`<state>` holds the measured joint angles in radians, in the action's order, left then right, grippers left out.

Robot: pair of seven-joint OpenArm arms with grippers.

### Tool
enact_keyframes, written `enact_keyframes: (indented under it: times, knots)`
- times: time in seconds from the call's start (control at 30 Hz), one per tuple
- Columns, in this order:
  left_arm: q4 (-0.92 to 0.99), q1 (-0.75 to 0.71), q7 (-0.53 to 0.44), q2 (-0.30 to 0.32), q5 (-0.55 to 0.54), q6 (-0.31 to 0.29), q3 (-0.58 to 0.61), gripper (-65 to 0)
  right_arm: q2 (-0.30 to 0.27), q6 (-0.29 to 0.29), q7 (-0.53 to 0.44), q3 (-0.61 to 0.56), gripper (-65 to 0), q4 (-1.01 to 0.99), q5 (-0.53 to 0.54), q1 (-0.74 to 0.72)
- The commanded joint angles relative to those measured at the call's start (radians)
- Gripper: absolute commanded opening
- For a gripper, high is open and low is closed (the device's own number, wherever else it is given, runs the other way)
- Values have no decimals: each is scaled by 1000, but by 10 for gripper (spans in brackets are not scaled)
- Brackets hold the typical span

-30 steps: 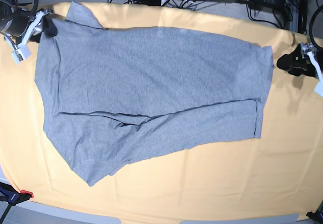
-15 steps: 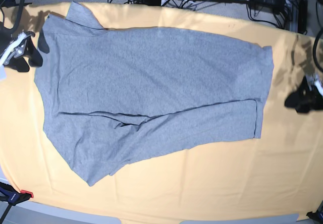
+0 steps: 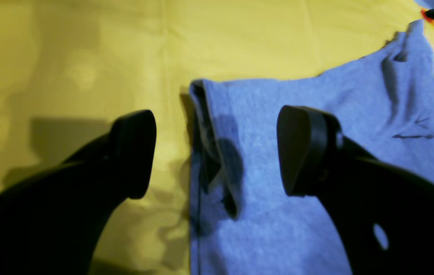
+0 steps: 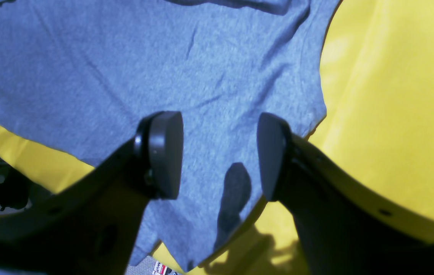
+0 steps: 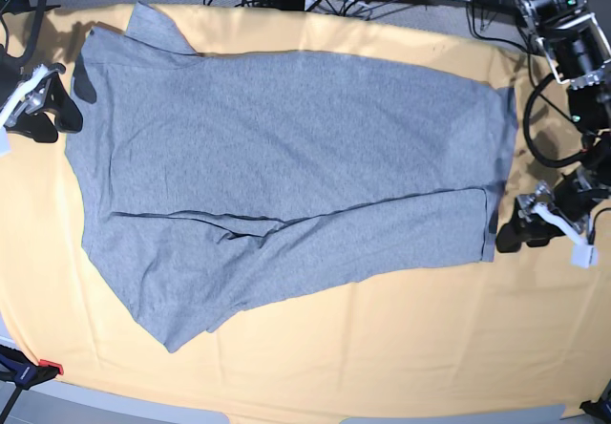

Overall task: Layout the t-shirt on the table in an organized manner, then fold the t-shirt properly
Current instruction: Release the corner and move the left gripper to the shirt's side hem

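We saw the t-shirt (image 5: 286, 185) lying spread across the table (image 5: 382, 348), its lower part folded up along a diagonal crease. The left end effector (image 3: 217, 152) hung with jaws wide apart astride the shirt's rolled edge, holding nothing. The right end effector (image 4: 220, 156) hovered above a shirt corner, jaws apart and empty.

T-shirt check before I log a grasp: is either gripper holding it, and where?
Neither. The left gripper is open over the t-shirt hem edge; the right gripper is open above a corner.
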<state>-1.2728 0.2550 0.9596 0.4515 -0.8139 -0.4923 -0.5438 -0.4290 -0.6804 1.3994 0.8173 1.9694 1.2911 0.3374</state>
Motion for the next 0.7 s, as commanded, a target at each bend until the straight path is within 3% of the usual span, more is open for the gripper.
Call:
enact_keyframes:
  times: [0.0,0.1,0.17,0.33,0.67]
  knots:
    - [-14,23,-38,11,3,20,-6,-156,-20,0,-18,8,-318,14,19,-5]
    - [-14,23,-55,-18,40,64,-6,-156,-20,0,-18,8,-320,14,22,-5]
    - [-14,23,-55,-30,39,59,-6,-156,-20,0,-18,8,-327,14,22,-5]
    - [-14,25,-55,-53,28,19,-1,-158,-20,0,-18,8,-429,14,22,-5]
    - [-14,26,-119,-52,111,15,175,-158,-20,0,-18,8,-428,14,21,-5]
